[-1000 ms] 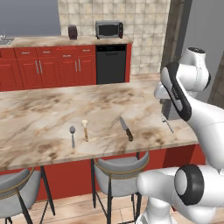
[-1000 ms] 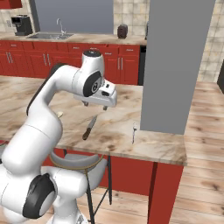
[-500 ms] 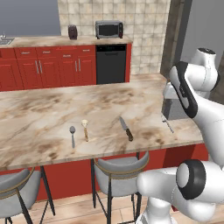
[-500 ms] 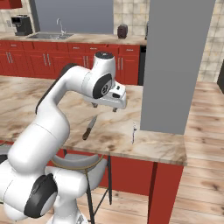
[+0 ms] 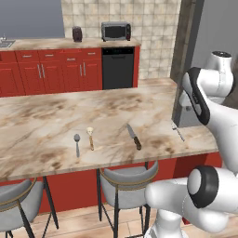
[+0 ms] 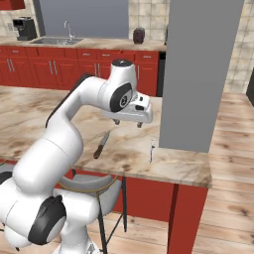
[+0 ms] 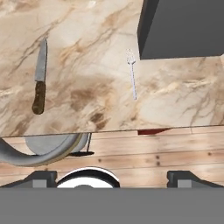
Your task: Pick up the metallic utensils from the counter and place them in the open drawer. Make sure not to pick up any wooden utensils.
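The beige marbled counter (image 5: 42, 116) carries a small grey metal spoon (image 5: 77, 140), a wooden spoon (image 5: 90, 135) beside it, and a knife (image 5: 134, 137) with a silver blade and dark brown handle. A thin silver fork (image 5: 177, 132) lies near the grey pillar. My gripper (image 6: 128, 122) hangs open above the counter (image 6: 30, 109), between the knife (image 6: 101, 145) and the fork (image 6: 151, 149), holding nothing. From the hand, the knife (image 7: 39, 78) lies at the left and the fork (image 7: 131, 72) in the middle. The open drawer is out of view.
A grey pillar (image 6: 193, 74) stands on the counter's right end, close to the fork. Grey-cushioned stools (image 5: 128, 179) sit under the near edge. Red cabinets, a black dishwasher (image 5: 118, 67) and a microwave (image 5: 115, 31) line the far wall.
The arm has swung right toward the pillar, and the gripper has moved right and slightly lower over the counter. The utensils have not moved.
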Tool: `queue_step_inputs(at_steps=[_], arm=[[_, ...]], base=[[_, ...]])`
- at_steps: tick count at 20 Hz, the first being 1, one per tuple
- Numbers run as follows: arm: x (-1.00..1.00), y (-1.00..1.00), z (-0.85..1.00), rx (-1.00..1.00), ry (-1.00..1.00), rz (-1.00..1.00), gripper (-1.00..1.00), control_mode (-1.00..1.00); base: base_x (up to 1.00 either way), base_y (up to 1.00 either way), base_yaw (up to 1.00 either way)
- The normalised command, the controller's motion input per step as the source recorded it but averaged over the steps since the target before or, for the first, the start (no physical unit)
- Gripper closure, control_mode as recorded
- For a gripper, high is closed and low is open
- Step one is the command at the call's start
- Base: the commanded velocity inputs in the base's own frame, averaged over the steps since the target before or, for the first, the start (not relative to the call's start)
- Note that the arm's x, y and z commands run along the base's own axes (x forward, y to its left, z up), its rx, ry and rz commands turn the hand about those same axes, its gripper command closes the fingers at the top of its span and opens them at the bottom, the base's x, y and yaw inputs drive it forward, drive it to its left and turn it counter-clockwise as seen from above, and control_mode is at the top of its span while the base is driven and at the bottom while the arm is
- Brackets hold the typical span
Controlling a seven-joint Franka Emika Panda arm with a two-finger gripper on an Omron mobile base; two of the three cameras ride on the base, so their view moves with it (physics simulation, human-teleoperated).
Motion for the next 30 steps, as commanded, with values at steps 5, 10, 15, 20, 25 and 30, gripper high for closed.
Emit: queue_step_inputs(at_steps=[5,10,15,20,25,30], arm=[[0.16,-0.17,-0.21,-0.15,0.0,0.0,-1.0,-1.0],[0.33,-0.1,-0.35,-0.07,-0.03,0.0,-1.0,-1.0],[0.19,-0.13,-0.11,-0.02,-0.01,0.0,-1.0,-1.0],[0.26,-0.06,-0.09,0.0,-0.07,0.0,-1.0,-1.0],[0.34,-0.04,-0.24,0.0,-0.04,0.0,-1.0,-1.0],[0.3,-0.01,-0.34,0.0,0.0,0.0,-1.0,-1.0]], base=[[0.0,0.0,0.0],[0.0,0.0,0.0],[0.0,0.0,0.0],[0.0,0.0,0.0],[0.0,0.0,0.0],[0.0,0.0,0.0]])
